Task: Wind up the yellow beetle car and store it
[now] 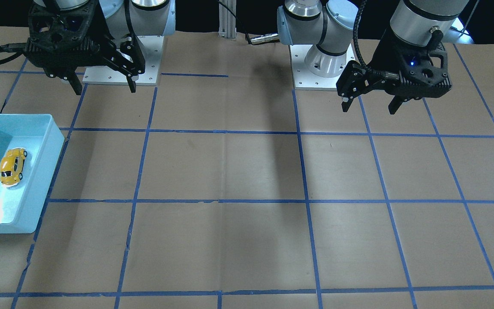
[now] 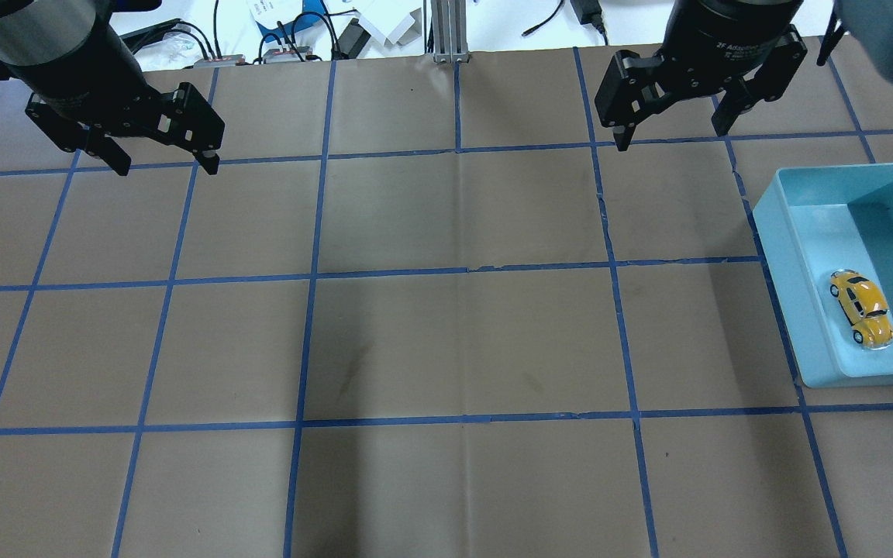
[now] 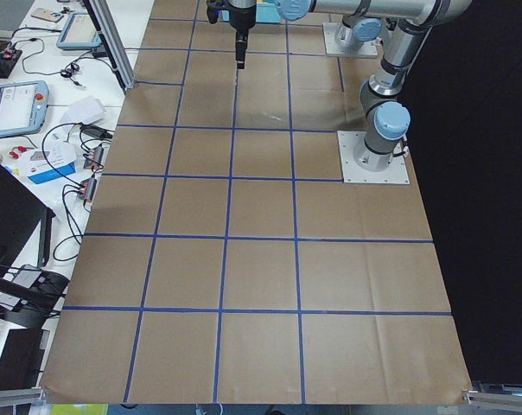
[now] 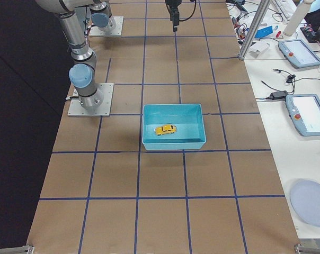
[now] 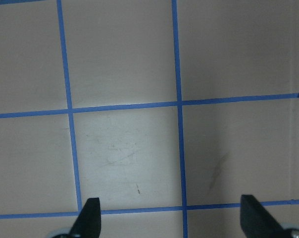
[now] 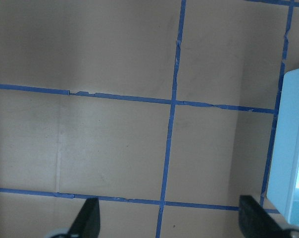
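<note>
1. Two grippers hang high over the table, and both are empty. The left gripper has its fingers spread wide, and so does the right gripper, as both wrist views confirm.
2. One toy matters here. The yellow beetle car stands on its wheels on the floor of the blue bin, out at the robot's right end of the table, with nothing touching it.
3. Seen from over the robot's shoulders, the car lies at about half past four from the right gripper, well apart and much lower. From the left gripper it lies near half past three, right across the whole table.
4. In that same view, its long axis runs roughly from eleven to five o'clock. That is skewed to the bin's walls and to the line on which the right gripper's fingers open.
5. My read is that the right arm is plainly the nearer one. To fetch the car for winding, it would need to swing out over the bin, turn its wrist to meet the car's flanks, then come down between the walls.
6. Whether the spring is wound, I cannot tell from here. As things lie, the car is in the bin.
</note>
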Tool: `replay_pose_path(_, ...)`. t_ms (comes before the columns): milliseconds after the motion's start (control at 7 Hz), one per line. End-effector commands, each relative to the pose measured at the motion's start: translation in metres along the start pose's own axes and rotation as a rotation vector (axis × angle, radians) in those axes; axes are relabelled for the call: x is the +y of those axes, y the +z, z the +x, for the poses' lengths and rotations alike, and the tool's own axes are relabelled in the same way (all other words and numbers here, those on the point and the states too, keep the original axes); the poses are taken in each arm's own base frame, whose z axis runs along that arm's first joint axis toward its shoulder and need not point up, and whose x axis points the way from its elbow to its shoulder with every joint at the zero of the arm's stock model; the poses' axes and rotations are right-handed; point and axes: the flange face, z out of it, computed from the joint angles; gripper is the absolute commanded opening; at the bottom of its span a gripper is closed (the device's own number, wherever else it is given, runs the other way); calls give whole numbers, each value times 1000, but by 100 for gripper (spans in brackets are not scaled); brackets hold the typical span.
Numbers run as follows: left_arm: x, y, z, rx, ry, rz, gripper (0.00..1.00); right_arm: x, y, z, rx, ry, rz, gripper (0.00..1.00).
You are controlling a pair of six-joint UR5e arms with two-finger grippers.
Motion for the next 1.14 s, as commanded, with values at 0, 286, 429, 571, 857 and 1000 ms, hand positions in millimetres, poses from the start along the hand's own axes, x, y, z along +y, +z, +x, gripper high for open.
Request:
replay_pose_path(0, 6, 0, 3, 16, -15, -29, 100, 13, 9, -2, -2, 26, -13, 100)
replay_pose_path(286, 5, 2, 2, 15, -15, -31, 100, 18, 10, -2, -1, 33, -11, 100)
replay_pose_path(429, 7, -1, 1, 10, -15, -28, 100, 12, 9, -5, -47, 33, 6, 100)
replay_pose_path(571, 6, -1, 1, 11, -13, -25, 100, 8, 7, -4, -49, 31, 26, 100)
replay_pose_path(857, 8, -2, 2, 13, -13, -25, 100, 9, 7, -1, -35, 28, 20, 100)
replay_pose_path(1000, 7, -2, 2, 14, -13, -23, 100, 9, 5, -2, -32, 36, 27, 100)
